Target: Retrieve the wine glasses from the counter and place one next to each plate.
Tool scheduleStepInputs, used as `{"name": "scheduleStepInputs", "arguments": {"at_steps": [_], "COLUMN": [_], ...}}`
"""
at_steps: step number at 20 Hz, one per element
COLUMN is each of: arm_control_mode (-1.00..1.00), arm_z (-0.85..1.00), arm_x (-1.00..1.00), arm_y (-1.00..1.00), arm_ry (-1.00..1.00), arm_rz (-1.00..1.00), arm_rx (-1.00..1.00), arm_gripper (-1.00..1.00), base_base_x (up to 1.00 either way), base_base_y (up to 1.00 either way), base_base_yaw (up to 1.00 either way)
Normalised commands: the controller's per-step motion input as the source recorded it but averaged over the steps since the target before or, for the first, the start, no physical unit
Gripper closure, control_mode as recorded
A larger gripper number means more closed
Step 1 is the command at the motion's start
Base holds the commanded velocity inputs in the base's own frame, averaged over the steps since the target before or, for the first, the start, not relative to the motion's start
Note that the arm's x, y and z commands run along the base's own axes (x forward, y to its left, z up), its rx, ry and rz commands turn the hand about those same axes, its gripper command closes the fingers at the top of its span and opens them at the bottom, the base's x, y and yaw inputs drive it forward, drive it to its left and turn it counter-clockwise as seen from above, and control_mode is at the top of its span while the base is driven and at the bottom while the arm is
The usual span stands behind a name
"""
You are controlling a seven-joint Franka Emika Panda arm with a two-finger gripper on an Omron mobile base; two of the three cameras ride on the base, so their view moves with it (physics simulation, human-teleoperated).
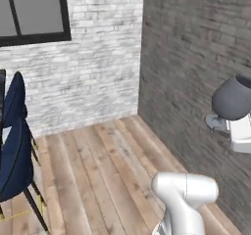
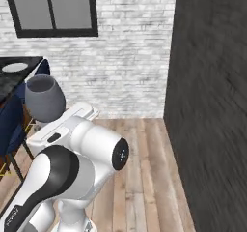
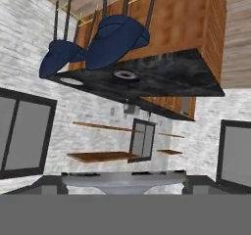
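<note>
The white Franka arm carried a smoky grey translucent wine glass with a rounded bowl, short stem and round foot. The two-finger gripper was clamped around the stem just below the bowl, and the glass stood upright above the white hand. In the right base view the same glass rose just above the arm's upper link. In the hand view, which was rolled upside down, the round grey foot of the glass lay between the dark finger tips and touched both.

The landmark was the long black marble counter with pale veins on brown wooden cabinets. On its top, near the long edge, sat a dark blue plate with a white ring, and a plain white plate lay toward the counter's far end. Two navy blue chairs on thin dark legs stood just beside that edge. In the right base view the white plate rested on the counter's corner, beyond the held glass.
</note>
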Motion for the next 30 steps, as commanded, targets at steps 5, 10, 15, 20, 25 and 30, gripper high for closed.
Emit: {"name": "scheduleStepInputs", "arguments": {"at_steps": [5, 10, 15, 20, 25, 30], "arm_control_mode": [1.00, 1.00, 1.00, 1.00, 1.00, 1.00], "arm_z": [0.00, 0.00, 0.00, 0.00, 0.00, 0.00], "arm_x": [0.00, 0.00, 0.00, 0.00, 0.00, 0.00], "arm_y": [0.00, 0.00, 0.00, 0.00, 0.00, 0.00], "arm_ry": [0.00, 0.00, 0.00, 0.00, 0.00, 0.00], "arm_rz": [0.00, 0.00, 0.00, 0.00, 0.00, 0.00], "arm_rx": [0.00, 0.00, 0.00, 0.00, 0.00, 0.00], "arm_gripper": [1.00, 1.00, 1.00, 1.00, 1.00, 1.00], "base_base_x": [0.83, 0.86, 0.62, 0.40, 0.19, 0.18], "base_base_y": [-0.37, -0.33, -0.57, -0.67, -0.67, -0.59], "base_base_yaw": [0.79, 0.81, 0.73, 0.69, 0.70, 0.74]}}
